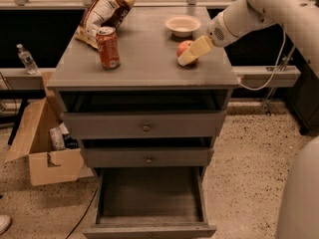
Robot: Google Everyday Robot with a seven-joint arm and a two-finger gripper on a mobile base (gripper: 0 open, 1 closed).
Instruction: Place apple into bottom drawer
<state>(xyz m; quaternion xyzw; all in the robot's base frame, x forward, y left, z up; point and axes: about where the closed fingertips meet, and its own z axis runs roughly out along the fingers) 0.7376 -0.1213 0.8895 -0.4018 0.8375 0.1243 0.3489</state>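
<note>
Red-orange apple (pixel 183 47) sits on the cabinet top (pixel 144 59), touching the hand (pixel 185 59).

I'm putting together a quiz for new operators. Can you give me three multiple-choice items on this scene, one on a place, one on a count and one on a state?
1. Where is the apple?
A. inside a drawer
B. on the cabinet top, at the gripper
C. held up in the air

2. How many drawers does the grey cabinet have?
A. two
B. three
C. five

3. The bottom drawer is:
A. shut
B. pulled far out, floor bare
C. taken off

Answers:
1. B: the apple rests on the top, and the gripper is at its front right.
2. B: three drawer fronts are stacked.
3. B: its open floor shows nothing on it.
</note>
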